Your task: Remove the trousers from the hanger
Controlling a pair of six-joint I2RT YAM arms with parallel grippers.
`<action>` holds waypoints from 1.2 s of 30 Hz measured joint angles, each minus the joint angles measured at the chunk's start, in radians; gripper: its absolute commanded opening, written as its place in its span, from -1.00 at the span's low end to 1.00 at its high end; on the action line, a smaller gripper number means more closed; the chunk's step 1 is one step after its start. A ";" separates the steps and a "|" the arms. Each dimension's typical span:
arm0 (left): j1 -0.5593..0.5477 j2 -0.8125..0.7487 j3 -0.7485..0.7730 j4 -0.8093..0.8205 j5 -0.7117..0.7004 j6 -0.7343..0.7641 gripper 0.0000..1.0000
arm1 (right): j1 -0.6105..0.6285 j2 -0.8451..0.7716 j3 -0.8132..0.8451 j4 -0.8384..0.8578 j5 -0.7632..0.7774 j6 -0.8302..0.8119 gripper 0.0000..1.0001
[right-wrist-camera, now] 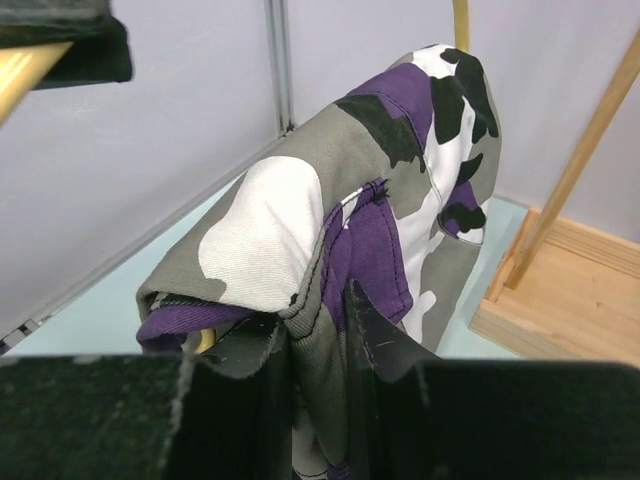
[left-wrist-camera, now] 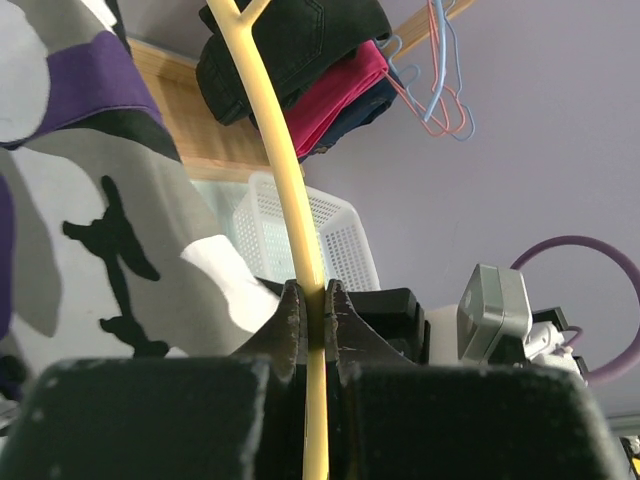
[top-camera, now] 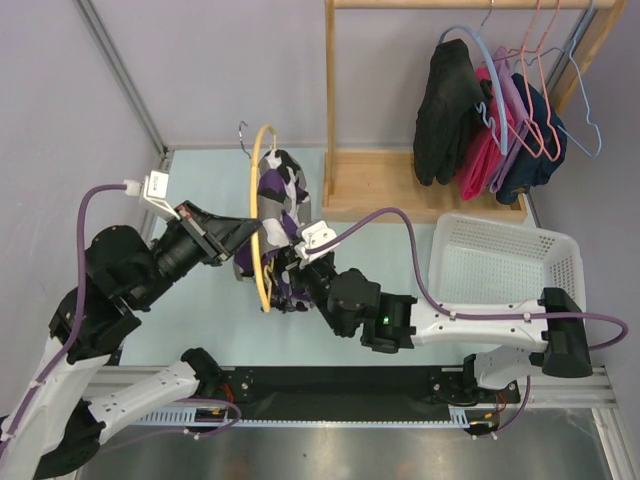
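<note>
The trousers [top-camera: 283,195] are camouflage cloth in purple, grey, white and black, draped over a yellow hanger [top-camera: 257,205] held up above the table. My left gripper [top-camera: 240,232] is shut on the hanger's yellow bar [left-wrist-camera: 315,300], which runs up between its fingers. From the right, my right gripper [top-camera: 290,262] has its jaws closed on a fold of the trousers [right-wrist-camera: 330,330] near their lower edge. In the right wrist view a bit of the hanger [right-wrist-camera: 461,24] shows above the cloth.
A wooden rack [top-camera: 420,185] at the back right carries black, pink and navy garments [top-camera: 470,130] on pastel hangers [top-camera: 545,90]. A white mesh basket [top-camera: 500,262] stands on the table to the right. Grey walls close the left and back.
</note>
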 measured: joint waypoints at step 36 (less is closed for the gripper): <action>-0.009 0.081 0.113 -0.137 0.013 0.287 -0.99 | 0.068 0.079 0.154 -0.064 0.177 -0.268 -1.00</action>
